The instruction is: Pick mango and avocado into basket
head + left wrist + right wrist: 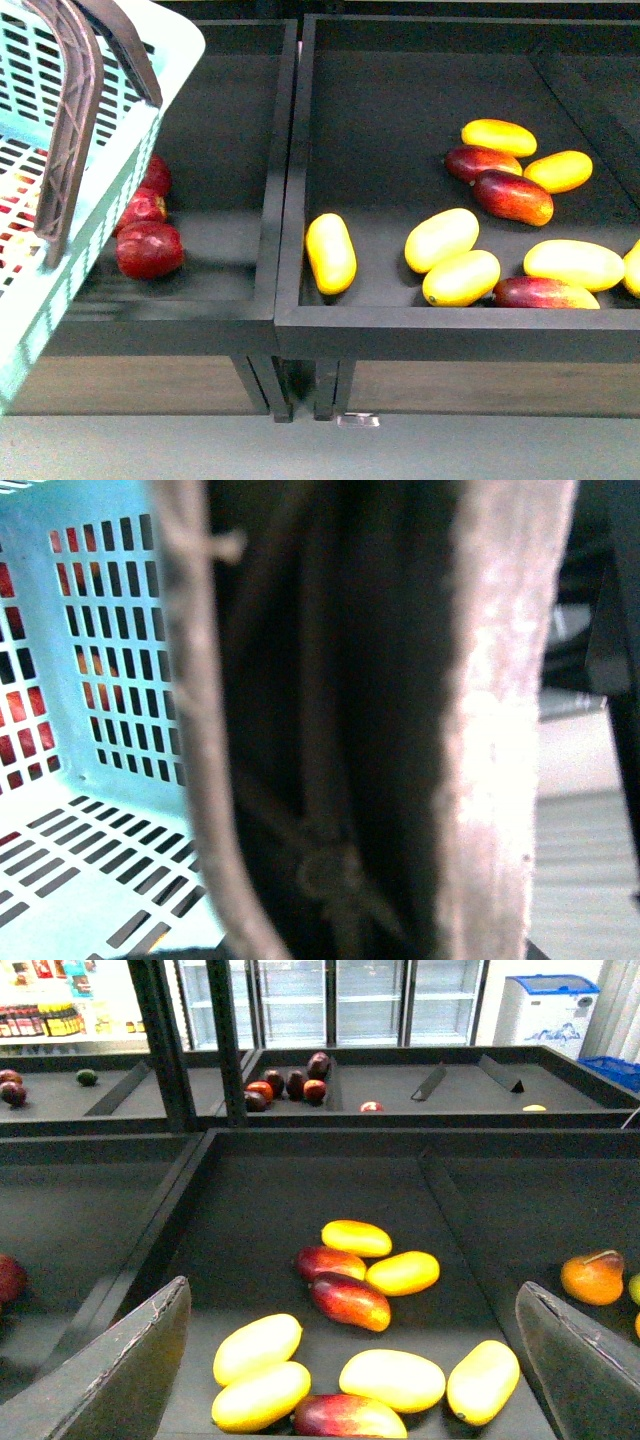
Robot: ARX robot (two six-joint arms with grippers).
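The turquoise basket [60, 300] hangs tilted at the left, above the left bin. Its brown handle [500, 730] fills the left wrist view, and my left gripper [370, 880] is shut on it. Three red mangoes lie in the right bin: one in the middle of the far cluster [513, 196], one behind it [482, 160] and one at the front wall [545, 293]. My right gripper [352, 1295] hovers open above that bin, with the middle red mango [350, 1300] between its fingers [110, 1380] but well below them. A small dark green fruit, seemingly the avocado [87, 1077], lies in a far bin.
Several yellow mangoes [441, 239] lie among the red ones. Red apples [150, 250] sit in the left bin under the basket. A raised black divider [290, 200] separates the two bins. An orange pear [592, 1277] lies in the neighbouring bin. More fruit bins stand behind.
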